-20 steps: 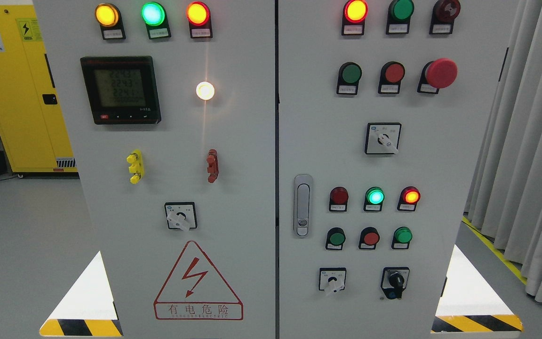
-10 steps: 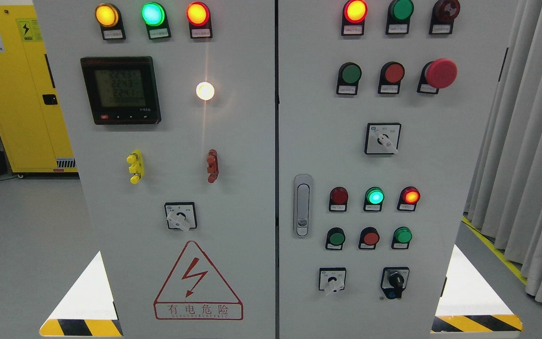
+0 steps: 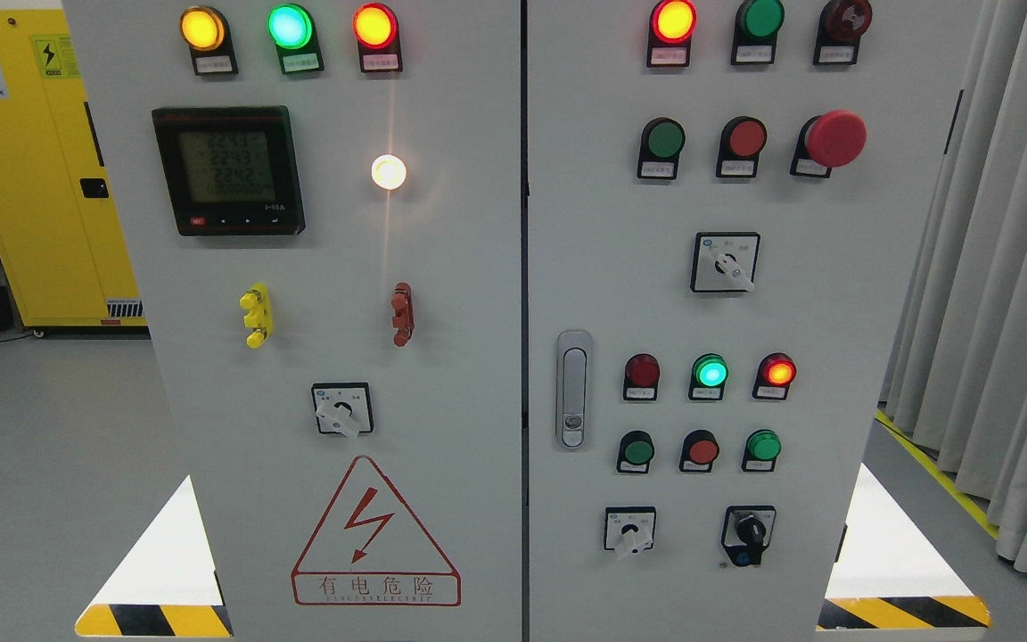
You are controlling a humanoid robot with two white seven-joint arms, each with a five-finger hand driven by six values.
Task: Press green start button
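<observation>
1. Neither robot hand is in the head view, left or right; whether they are released, clenched or grasping anything cannot be told

2. Nearest, along the bottom edge: black-and-yellow hazard stripes at the cabinet's foot, and the red triangular lightning warning sign low on the left door

3. Right door, lower cluster: a white rotary selector switch and a black key switch; above them a row of push buttons, dark green round push button, red round push button, brighter green round push button; above that a lit green indicator lamp between two red lamps

4. Higher on the same door: another dark green round button, left of a red one and the red mushroom-head stop button

5. Labels are too small to read, so which green button is "start" cannot be confirmed

6. Judgement: every candidate sits on the right door, right of the metal door handle, so the right arm is likely the nearer one. The buttons face the camera, so the press axis runs straight into the panel

7. Far: yellow metal cabinet at left, grey curtain at right
</observation>
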